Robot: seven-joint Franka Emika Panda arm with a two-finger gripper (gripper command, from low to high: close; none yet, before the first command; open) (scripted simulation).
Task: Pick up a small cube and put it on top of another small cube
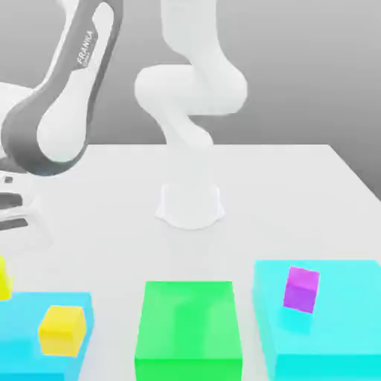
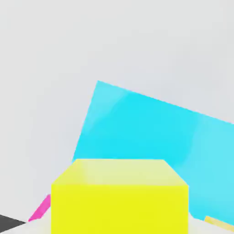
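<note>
- small cube (image 2: 119,196) sits right under the hand camera, lemon-yellow, very close to the claw; in the exterior view a sliver of it (image 1: 4,279) shows at the left edge, seemingly above table level
- claw state: cannot tell how far open it is; the cube being so close and centred suggests it is held or about to be, a judgement only
- arm (image 1: 56,111) reaches toward the exterior view's left, which fits the claw being over that side
- cyan block (image 2: 151,132) lies beyond the small cube from the claw, flat on the table (image 1: 298,186)
- golden cube (image 1: 62,330) rests on a cyan block (image 1: 22,335), near the claw's side of the scene
- magenta cube (image 1: 301,289) sits on another cyan block (image 1: 335,327), well apart from the claw
- green block (image 1: 188,327) lies between the two cyan blocks
- pink sliver (image 2: 41,209) beside the small cube, too little visible to tell what it is
- likely step: carrying or lifting the small cube toward a stacking target
</note>
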